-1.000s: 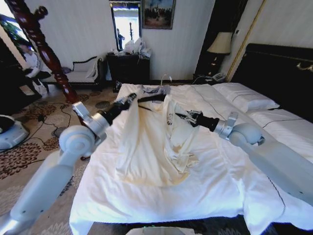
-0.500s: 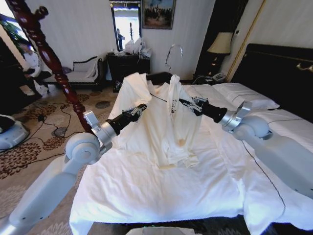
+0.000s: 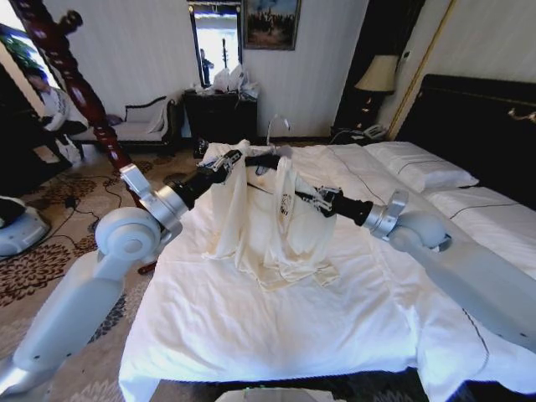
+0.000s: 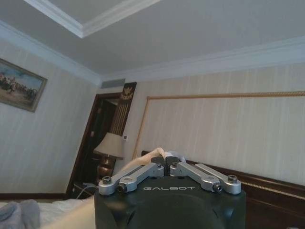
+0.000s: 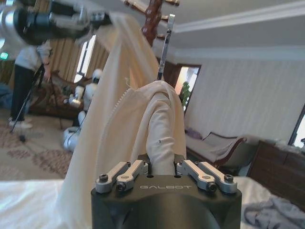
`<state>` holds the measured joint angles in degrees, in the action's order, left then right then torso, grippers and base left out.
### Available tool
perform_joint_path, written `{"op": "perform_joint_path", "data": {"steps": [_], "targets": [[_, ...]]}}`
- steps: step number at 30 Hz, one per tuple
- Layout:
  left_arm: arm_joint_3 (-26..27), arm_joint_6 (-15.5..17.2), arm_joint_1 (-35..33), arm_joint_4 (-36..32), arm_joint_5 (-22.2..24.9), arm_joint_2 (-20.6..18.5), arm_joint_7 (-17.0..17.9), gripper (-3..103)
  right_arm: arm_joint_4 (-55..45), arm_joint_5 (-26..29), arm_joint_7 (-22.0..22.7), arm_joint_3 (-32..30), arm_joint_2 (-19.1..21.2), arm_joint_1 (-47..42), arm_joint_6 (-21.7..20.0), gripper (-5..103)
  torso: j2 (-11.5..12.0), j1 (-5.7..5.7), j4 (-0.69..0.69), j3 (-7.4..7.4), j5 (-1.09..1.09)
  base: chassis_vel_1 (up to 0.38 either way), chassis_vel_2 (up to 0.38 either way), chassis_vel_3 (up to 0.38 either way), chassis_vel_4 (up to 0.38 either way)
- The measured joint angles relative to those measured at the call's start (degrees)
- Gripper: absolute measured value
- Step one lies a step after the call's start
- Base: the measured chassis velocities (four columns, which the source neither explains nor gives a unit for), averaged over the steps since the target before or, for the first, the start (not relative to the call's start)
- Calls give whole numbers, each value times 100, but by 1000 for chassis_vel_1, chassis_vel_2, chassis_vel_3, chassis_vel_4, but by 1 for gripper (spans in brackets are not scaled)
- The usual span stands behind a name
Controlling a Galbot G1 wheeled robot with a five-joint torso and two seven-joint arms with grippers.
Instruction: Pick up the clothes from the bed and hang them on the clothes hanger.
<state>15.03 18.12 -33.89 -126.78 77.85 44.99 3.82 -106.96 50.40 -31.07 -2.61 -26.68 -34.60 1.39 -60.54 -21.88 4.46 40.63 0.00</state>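
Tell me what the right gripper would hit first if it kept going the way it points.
Likely the cream thin-fabric garment that the right gripper already pinches; depth beyond it is unclear.

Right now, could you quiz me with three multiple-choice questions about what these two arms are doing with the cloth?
1. Where is the cream garment?
A. lifted above the bed
B. folded on a pillow
C. on the carpet

2. How many grippers hold it?
A. none
B. one
C. two

3. How do the left gripper's jaws stand?
A. wide open
C. shut on fabric
B. off the arm

Answers: 1 A, it hangs between the arms, hem on the sheet. 2 C, the left gripper and right gripper each pinch cloth. 3 C, cream fabric shows between the closed tips.
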Motion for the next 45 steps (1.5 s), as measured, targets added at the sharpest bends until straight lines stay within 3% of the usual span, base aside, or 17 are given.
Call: {"op": "perform_joint_path", "data": {"steps": [6, 16, 30, 31, 35, 36, 38, 41, 42, 45], "targets": [[31, -18, -28, -11, 41, -79, -48, 0, 95, -168, -210, 111, -80, -23, 20, 20, 0, 0, 0, 0, 1, 0, 0, 0, 0], [-687, 19, -561, -84, -522, -40, -184, 0, 105, 593, 0, -16, -198, 210, 175, 20, 0, 0, 0, 0, -1, 0, 0, 0, 0], [-855, 24, -680, -113, -851, -50, -52, 0, 47, 934, 99, -188, -178, 242, 327, 20, 0, 0, 0, 0, 0, 0, 0, 0, 0], [-814, 73, -719, -154, -950, -97, 19, -1, 49, 934, 99, -214, -178, 240, 342, 20, 0, 0, 0, 0, 0, 0, 0, 0, 0], [-726, 410, -774, -292, -1067, -206, 324, 10, 102, 935, 96, -278, -173, 253, 369, 20, 0, 0, -1, 0, 0, 0, 0, 0, 0], [-649, 768, -805, -399, -1074, -280, 645, 20, 165, 937, 89, -314, -165, 287, 384, 20, 0, 0, 0, 0, 0, 0, 0, 0, 0], [-609, 926, -816, -449, -1074, -317, 783, 20, 186, 937, 87, -324, -160, 300, 388, 20, 0, 0, 0, 0, 0, 0, 0, 0, 0], [-337, 1702, -896, -777, -926, -542, 1381, 36, 284, 928, 43, -361, -85, 351, 407, 20, 0, 0, 0, 0, 0, 0, 0, 0, 0], [-337, 1702, -896, -777, -926, -542, 1381, 36, 284, 928, 43, -361, -85, 351, 407, 20, 0, 0, 0, 0, 0, 0, 0, 0, 0], [69, 1998, -1033, -1058, -639, -710, 1623, 53, 356, 829, -101, -363, 32, 353, 451, 20, 0, 0, -1, 0, 0, 0, 0, 0, 0]]}}
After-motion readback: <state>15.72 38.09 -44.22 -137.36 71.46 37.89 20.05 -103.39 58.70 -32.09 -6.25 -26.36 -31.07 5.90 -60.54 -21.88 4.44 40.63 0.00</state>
